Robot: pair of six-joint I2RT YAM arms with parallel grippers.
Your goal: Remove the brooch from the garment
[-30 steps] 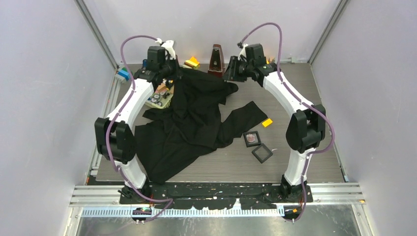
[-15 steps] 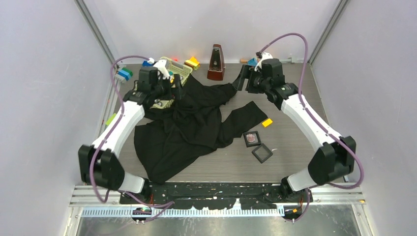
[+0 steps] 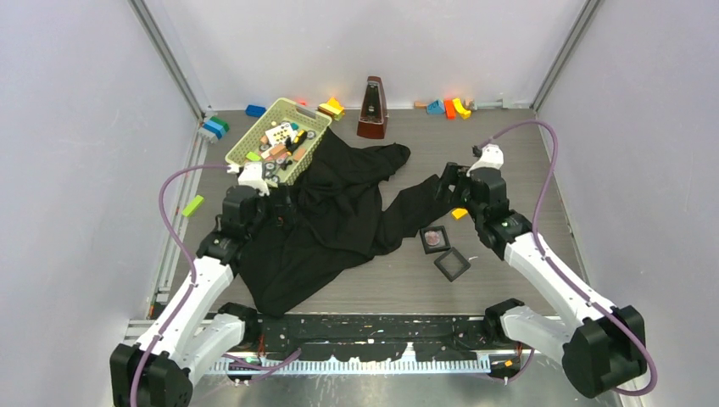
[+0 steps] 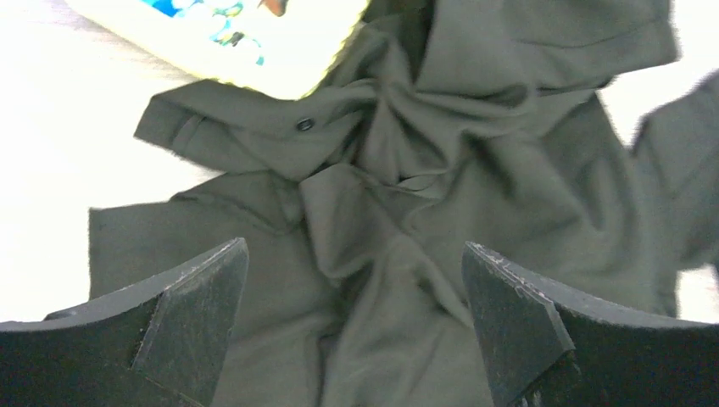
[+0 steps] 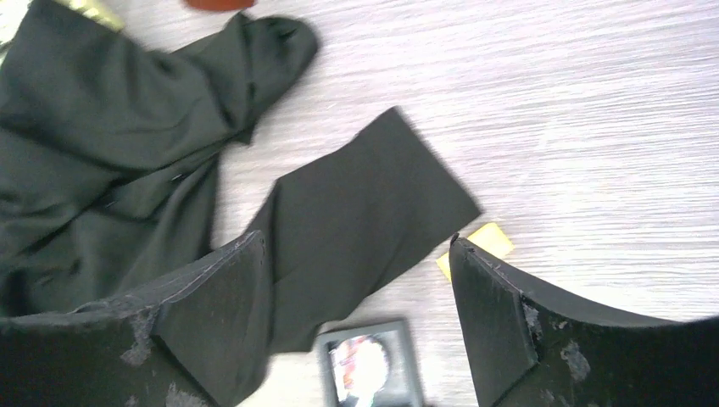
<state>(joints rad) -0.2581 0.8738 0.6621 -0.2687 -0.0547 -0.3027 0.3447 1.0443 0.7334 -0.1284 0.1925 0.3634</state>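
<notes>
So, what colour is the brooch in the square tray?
The brooch is pinkish-brown; the top external view shows it best.

Grey wood-grain worktop (image 3: 398,284) enclosed on three sides by plain pale lavender walls (image 3: 76,170). Aluminium corner posts (image 3: 165,55). Lighting even, diffuse.

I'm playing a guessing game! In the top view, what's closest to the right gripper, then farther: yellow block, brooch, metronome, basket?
1. Yellow block, right beside the right gripper, just below it in the view.
2. Brooch, lower in the view.
3. Metronome, at the back.
4. Basket, far back-left.
</notes>
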